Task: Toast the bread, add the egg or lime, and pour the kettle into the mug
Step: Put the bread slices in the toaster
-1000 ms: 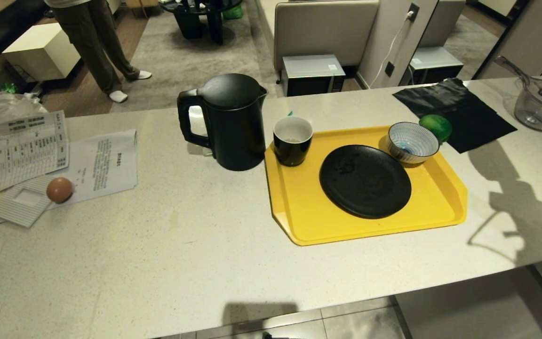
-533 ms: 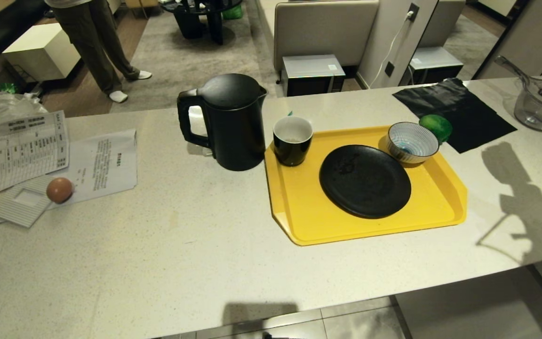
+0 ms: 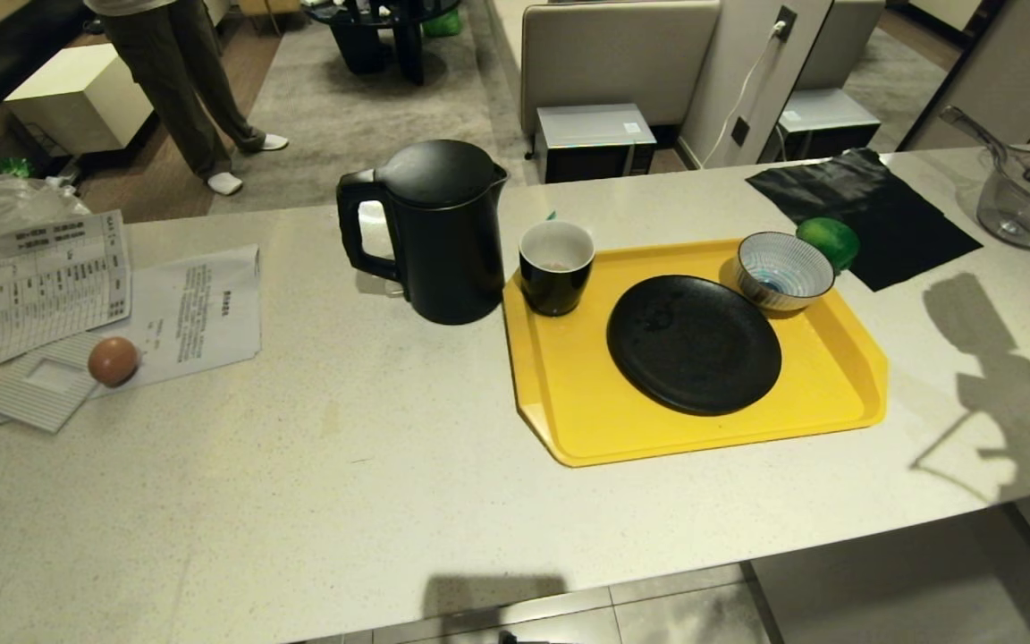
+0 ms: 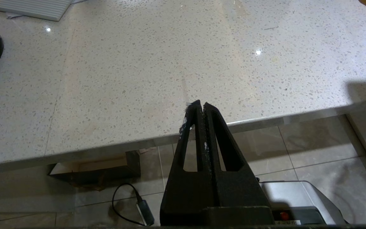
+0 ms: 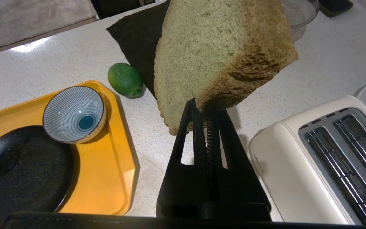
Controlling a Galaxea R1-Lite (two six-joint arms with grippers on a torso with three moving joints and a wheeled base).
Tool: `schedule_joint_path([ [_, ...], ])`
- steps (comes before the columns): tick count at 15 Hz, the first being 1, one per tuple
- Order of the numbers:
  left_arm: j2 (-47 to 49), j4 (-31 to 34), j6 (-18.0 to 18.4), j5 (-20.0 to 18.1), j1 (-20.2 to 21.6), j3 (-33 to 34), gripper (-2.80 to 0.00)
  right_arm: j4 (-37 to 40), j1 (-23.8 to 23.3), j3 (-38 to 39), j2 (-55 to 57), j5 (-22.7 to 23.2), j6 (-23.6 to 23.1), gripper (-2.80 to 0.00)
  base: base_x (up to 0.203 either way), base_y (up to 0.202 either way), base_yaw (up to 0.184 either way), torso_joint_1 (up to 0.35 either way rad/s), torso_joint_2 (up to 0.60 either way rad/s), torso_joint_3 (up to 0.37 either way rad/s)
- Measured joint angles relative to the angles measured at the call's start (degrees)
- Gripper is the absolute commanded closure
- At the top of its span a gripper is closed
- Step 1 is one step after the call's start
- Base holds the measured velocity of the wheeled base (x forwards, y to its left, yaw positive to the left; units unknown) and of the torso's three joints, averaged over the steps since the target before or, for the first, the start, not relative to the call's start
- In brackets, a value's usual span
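The right gripper (image 5: 203,109) was clamped on the bread (image 5: 214,54), held above the counter beside the toaster (image 5: 326,159). Toasting was in hand; next, the slice needed aligning over a slot. The left gripper (image 4: 201,106) was closed, empty.

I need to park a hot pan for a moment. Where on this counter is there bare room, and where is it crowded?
The widest bare patch of the counter lies between its near edge, the kettle, the yellow tray and the papers. A smaller patch runs from the tray's right rim to the toaster. It is crowded on the tray and around the papers and egg.
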Motion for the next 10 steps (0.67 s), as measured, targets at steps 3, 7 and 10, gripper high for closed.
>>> schedule_joint_path([
  [3,0.0,0.0,-0.03,0.0,0.0,0.0,0.0,-0.08,-0.45,0.17,-0.55,0.06,0.03,0.0,0.0,0.0,0.0,0.0,0.0,0.0],
  [7,0.0,0.0,-0.03,-0.01,0.0,0.0,0.0,-0.04,-1.46,0.2,-0.98,0.24,-0.1,0.0,0.0,0.0,0.0,0.0,0.0,0.0],
  [10,0.0,0.0,-0.03,0.0,0.0,0.0,0.0,0.0,-2.11,0.25,-1.22,0.26,-0.24,0.0,0.0,0.0,0.0,0.0,0.0,0.0],
])
